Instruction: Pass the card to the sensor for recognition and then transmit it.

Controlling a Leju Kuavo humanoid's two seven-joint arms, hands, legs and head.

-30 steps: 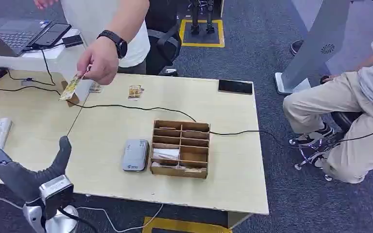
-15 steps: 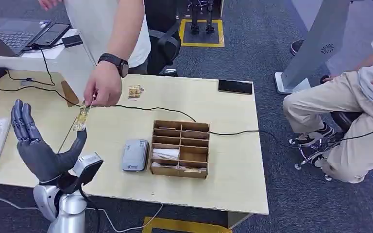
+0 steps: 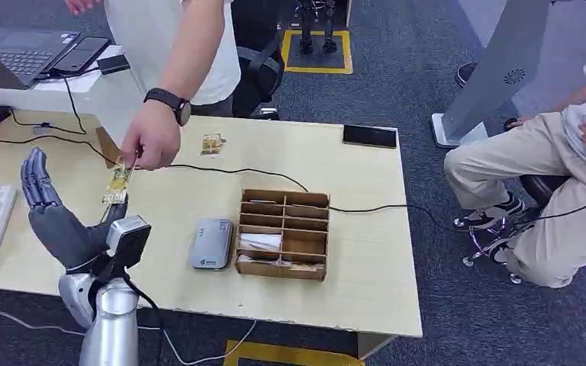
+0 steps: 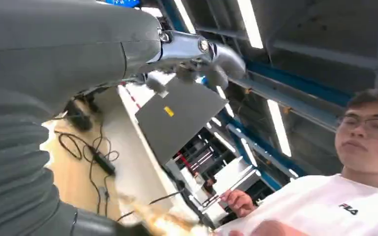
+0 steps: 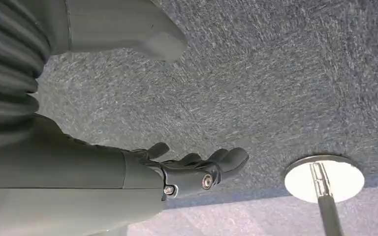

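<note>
From the head view: left hand (image 3: 59, 221) raised above the near-left part of the bench (image 3: 351, 282), fingers pointing up and close together, holding nothing. Card (image 3: 117, 184) pinched in a person's hand (image 3: 151, 142), its lower edge just at the robot's thumb; contact cannot be told. Handover judged not yet done; presenting at the sensor (image 3: 213, 243) and passing on both remain. Sensor: grey, lying flat, just beside the wooden compartment box (image 3: 284, 232), to the right of the left hand. Open bench surface lies between hand and sensor; a black cable (image 3: 221, 169) crosses the bench beyond it, and the box wall bounds the sensor's right side. Near bench edge close below the wrist. Phone (image 3: 370, 136) at the far edge, well apart. From the left wrist view: grey cover and metal parts of the hand (image 4: 187, 49) against ceiling lights, a person in a white shirt beyond; a blurred pale shape at the frame's lower edge, possibly the card, too smeared to tell. From the right wrist view: right hand (image 5: 192, 169) hanging over grey carpet (image 5: 275, 78), fingers open and extended, nothing held; a round chair base nearby.
</note>
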